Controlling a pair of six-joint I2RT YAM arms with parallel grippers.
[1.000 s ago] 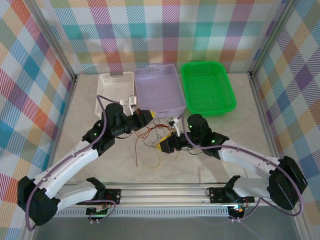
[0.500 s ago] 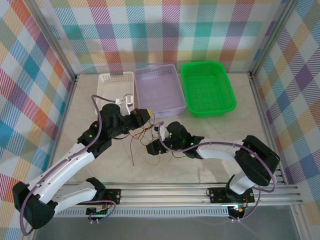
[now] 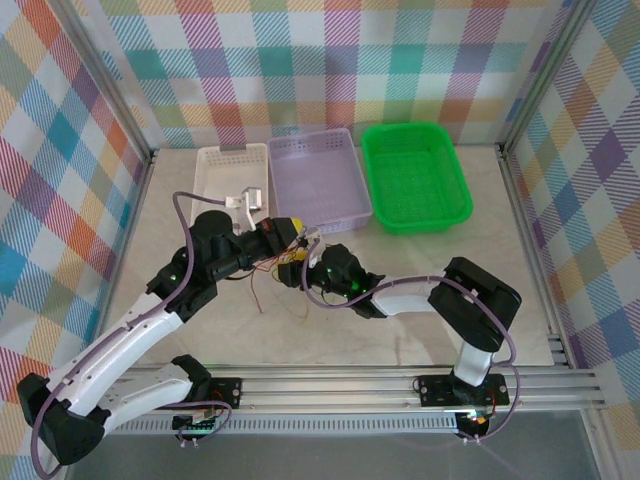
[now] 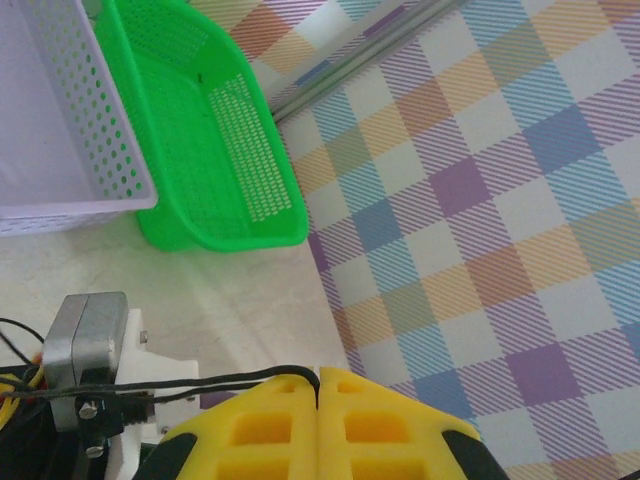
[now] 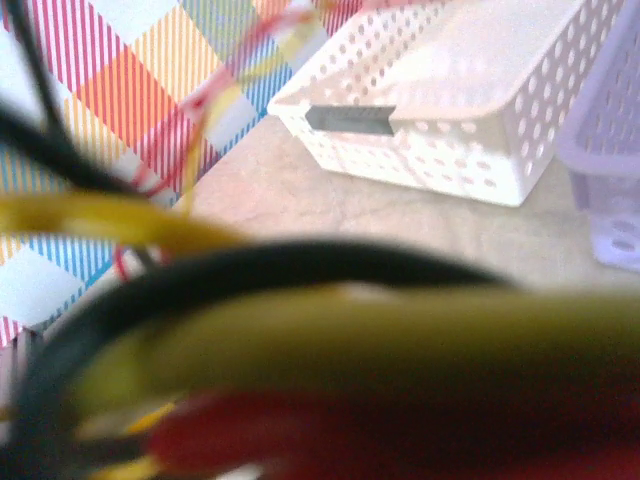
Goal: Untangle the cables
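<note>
My left jaws are pressed shut, yellow tips together. A black strand of the cables (image 4: 200, 383) runs into their seam, so I judge it pinched. The rest of the tangle (image 3: 265, 285) hangs in front of the white basket (image 3: 232, 175) and the purple basket (image 3: 318, 180), red ends trailing onto the worktop (image 3: 430, 300). My right jaws sit in the knot just beside the left. Strands blur across their camera, and I cannot tell how wide they stand. I judge I am parting one wire from the knot. Next I need a sure hold on another strand, then a slow pull rightward.
</note>
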